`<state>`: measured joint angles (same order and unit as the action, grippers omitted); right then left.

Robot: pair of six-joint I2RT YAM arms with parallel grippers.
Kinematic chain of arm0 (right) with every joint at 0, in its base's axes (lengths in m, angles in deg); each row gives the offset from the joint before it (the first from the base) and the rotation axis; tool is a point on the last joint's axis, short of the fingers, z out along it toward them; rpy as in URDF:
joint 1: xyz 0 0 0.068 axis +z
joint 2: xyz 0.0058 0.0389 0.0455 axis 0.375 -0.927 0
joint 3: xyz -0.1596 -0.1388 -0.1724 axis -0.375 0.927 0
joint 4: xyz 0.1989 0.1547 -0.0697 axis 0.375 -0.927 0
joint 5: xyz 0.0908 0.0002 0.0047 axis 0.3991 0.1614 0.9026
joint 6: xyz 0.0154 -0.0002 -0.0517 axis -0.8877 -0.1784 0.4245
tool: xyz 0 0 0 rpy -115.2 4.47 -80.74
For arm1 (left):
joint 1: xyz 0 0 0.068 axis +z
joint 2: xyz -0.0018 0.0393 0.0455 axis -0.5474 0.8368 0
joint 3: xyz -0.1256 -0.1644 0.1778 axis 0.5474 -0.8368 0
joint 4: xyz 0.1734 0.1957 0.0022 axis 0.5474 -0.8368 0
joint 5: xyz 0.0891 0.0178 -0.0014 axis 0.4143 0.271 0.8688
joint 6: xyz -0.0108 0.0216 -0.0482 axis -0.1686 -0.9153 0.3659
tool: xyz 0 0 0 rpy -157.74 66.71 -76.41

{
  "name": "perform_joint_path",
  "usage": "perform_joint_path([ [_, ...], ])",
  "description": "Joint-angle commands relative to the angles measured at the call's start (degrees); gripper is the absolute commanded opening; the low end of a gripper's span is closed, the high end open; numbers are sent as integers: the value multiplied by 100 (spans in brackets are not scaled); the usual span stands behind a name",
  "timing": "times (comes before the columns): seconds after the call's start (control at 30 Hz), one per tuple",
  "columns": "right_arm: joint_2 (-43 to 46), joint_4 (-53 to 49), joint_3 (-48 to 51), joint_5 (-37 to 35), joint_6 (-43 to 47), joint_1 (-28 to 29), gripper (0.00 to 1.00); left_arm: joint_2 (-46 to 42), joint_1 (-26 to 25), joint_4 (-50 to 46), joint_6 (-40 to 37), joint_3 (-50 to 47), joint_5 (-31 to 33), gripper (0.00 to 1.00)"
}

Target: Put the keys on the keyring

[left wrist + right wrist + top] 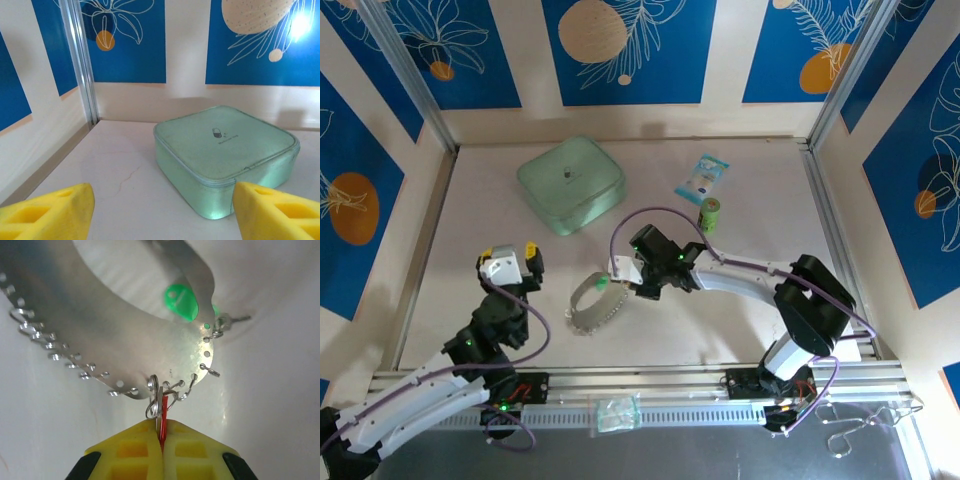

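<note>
Threading the red key (164, 409) looked like the step in hand. Left fingers (47, 210) stood apart, empty, at the near-left of the desk (740, 330). Right fingers (135, 450) were clamped on the red key at mid-desk, its tip at a small split ring (152, 399) on the keyring (100, 330) edge; couldn't tell if it had caught. Green key (181, 302) sat at the hoop's far side, probably on already. Mint pouch (225, 145) lay beyond, well apart. Next move likely needed a fine push through the split ring, hoop kept steady, then release.
</note>
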<state>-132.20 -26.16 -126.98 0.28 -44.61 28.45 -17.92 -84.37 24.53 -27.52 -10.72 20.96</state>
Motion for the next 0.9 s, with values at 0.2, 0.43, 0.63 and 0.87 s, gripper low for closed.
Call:
perform_joint_path([
  [0.2,-169,-1480,-302,-1218,464,-71,0,432,232,-35,82,88,-271,74],
  [0.43,-229,-1803,-46,-1621,376,-173,0,809,450,178,86,79,-440,74],
  [0.63,-335,-1934,156,-1707,262,-381,15,1203,637,307,158,31,-638,74],
  [0.87,82,-1878,356,-1713,174,-748,32,1515,1045,446,227,9,-968,82],
])
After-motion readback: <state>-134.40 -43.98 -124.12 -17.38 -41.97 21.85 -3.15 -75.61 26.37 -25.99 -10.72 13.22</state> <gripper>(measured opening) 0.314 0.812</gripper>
